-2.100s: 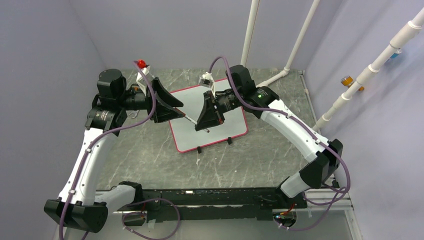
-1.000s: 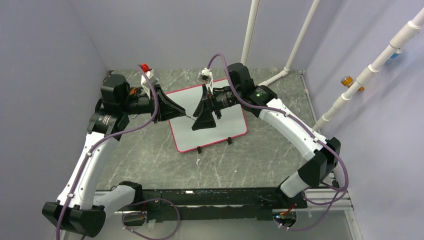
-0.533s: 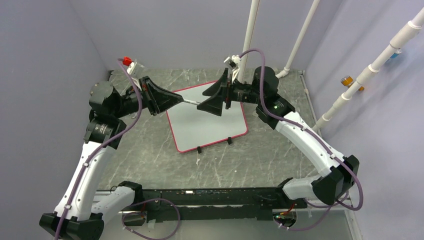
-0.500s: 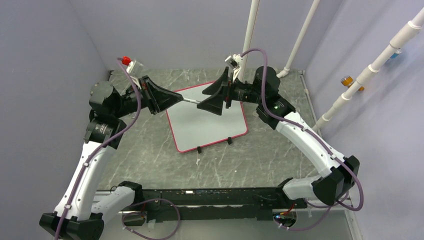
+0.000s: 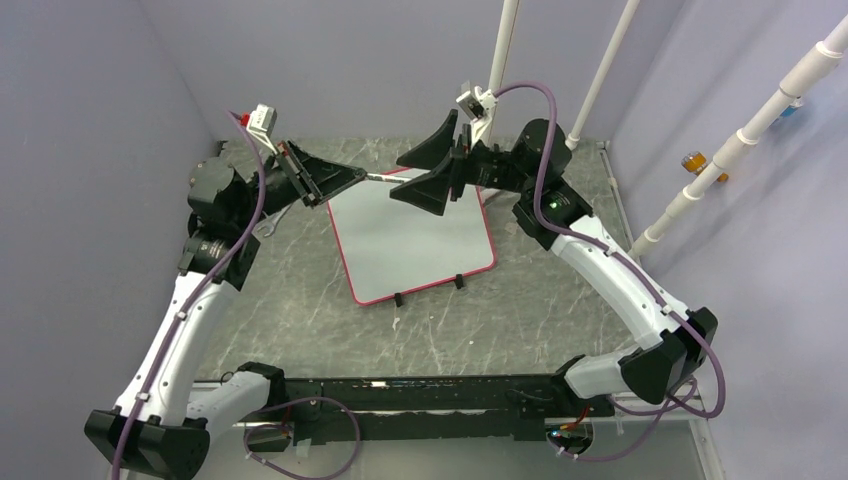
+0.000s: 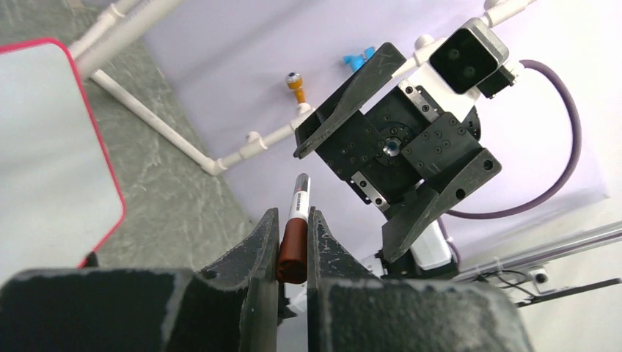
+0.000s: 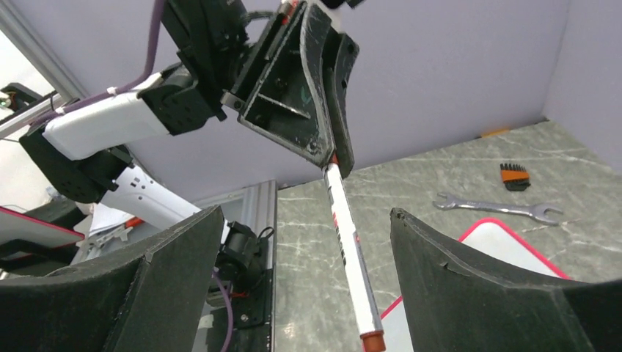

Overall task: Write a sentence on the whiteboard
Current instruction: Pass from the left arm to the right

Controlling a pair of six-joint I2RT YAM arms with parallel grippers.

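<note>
The whiteboard (image 5: 410, 235), pale with a thin red frame, lies flat on the grey table; no sentence shows on it. My left gripper (image 5: 360, 177) is raised above the board's far left corner and is shut on a marker (image 6: 293, 246). It clamps the red-brown end, and the white barrel points at the right gripper. In the right wrist view the marker (image 7: 348, 253) reaches between the fingers and ends in a red-brown tip. My right gripper (image 5: 395, 180) faces the left one, open wide, with its fingers on either side of the barrel and not touching it.
A steel wrench (image 7: 495, 207) and a small black-and-orange bit holder (image 7: 515, 176) lie on the table beyond the board's corner. White pipes (image 5: 600, 70) stand at the back right, one with an orange fitting (image 5: 693, 160). Purple walls close in the table.
Both arms have risen from low over the board's middle toward its far edge, and the marker has passed from the right gripper to the left. The right gripper's jaws now stand wide apart around the barrel.
</note>
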